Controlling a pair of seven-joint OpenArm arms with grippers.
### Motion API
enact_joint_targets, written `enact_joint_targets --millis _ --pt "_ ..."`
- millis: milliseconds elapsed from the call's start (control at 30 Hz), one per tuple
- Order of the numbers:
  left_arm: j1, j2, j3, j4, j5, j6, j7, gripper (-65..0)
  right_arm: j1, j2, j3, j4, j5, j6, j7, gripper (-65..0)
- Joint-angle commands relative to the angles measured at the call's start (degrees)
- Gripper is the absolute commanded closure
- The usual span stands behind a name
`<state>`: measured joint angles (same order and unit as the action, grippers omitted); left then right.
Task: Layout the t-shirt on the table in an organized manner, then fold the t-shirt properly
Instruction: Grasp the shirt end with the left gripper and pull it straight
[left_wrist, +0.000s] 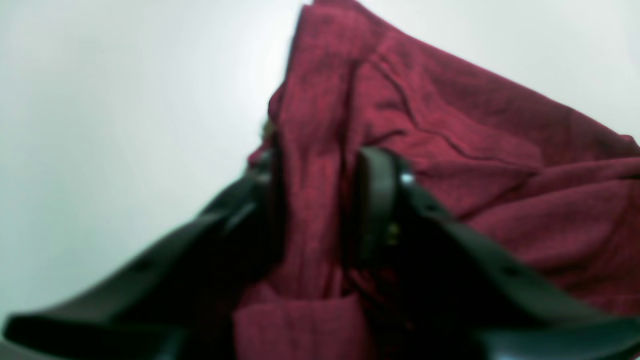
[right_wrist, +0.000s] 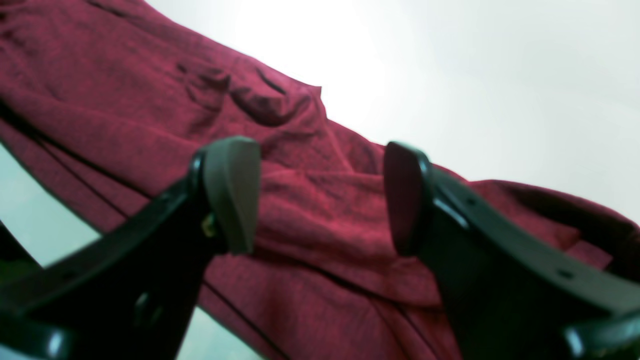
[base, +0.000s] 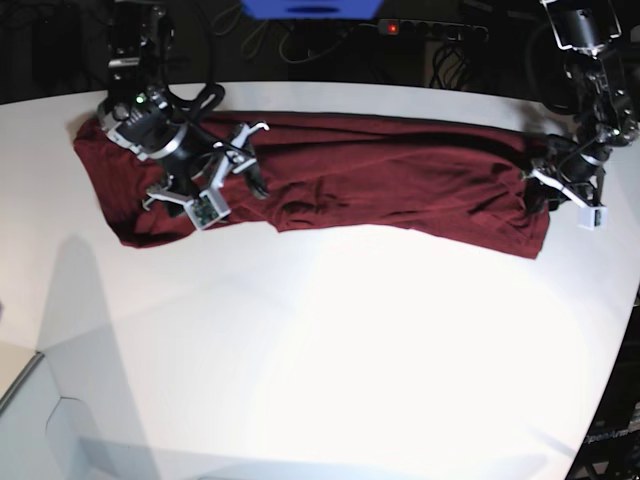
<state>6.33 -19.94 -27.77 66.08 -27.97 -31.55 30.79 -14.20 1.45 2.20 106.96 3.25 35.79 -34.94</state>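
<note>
The dark maroon t-shirt (base: 400, 170) lies stretched in a long creased band across the far side of the white table (base: 350, 350). In the base view my left gripper (base: 540, 185) sits at the shirt's right end. In the left wrist view, the left gripper (left_wrist: 322, 165) pinches a raised fold of the t-shirt (left_wrist: 475, 150) between its pads. My right gripper (base: 250, 160) hovers over the shirt's left part. The right wrist view shows that right gripper (right_wrist: 317, 165) open, its fingers apart well above wrinkled t-shirt (right_wrist: 100, 100) cloth, with nothing between them.
A power strip (base: 430, 30) with cables and a blue object (base: 310, 8) sit behind the table's far edge. The table's edge curves down the right side (base: 615, 330). A pale shape (base: 20, 380) sits at the lower left corner.
</note>
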Motion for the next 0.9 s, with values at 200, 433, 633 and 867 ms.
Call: enact_joint_targets --millis 200,433,633,867 --pt "1.28 0.91 0.38 -0.37 9.28 0.39 7.68 -0.6 0.44 0.17 0.05 0.96 0.58 -0.14 1.40 -39.2" --pt "-0.13 0.47 0.12 -0.37 9.37 0.56 7.76 -0.1 0.44 0.17 0.05 0.96 0.58 -0.14 1.40 -39.1" --pt "-0.13 0.91 -7.44 5.78 9.28 0.56 8.38 -0.1 0.44 0.26 0.48 0.96 0.49 -0.14 1.49 -39.1" --pt "0.31 2.05 -11.75 14.31 9.64 0.65 8.47 -0.1 0.44 0.26 0.48 0.96 0.49 -0.14 1.66 -39.1"
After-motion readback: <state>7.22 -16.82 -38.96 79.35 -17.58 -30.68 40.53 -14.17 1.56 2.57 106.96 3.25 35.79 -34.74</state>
